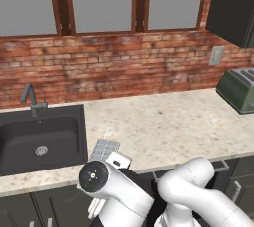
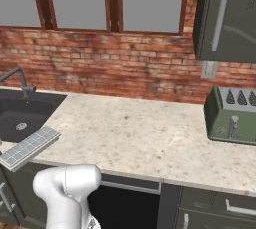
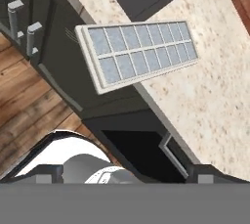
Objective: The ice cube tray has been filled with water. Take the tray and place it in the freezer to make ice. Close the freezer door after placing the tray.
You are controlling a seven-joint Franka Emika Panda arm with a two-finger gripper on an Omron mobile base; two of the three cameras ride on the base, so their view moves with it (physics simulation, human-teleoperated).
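Note:
The ice cube tray (image 3: 139,52) is a pale flat rectangle with two rows of small square cells. It lies on the speckled counter beside the sink, one end jutting out over the counter's front edge (image 1: 105,149) (image 2: 30,147). My gripper (image 3: 120,178) hangs above and in front of that edge, looking down on the tray. Its jaws stand wide open with nothing between them, and the tray is well clear of the tips. The freezer and the freezer door are out of view.
A dark sink (image 1: 42,141) with a faucet (image 1: 31,99) sits left of the tray. A green toaster (image 2: 232,115) stands at the counter's right end. Dark cabinet fronts with handles (image 3: 22,25) run below, above a wooden floor (image 3: 29,110). A brick wall backs the counter.

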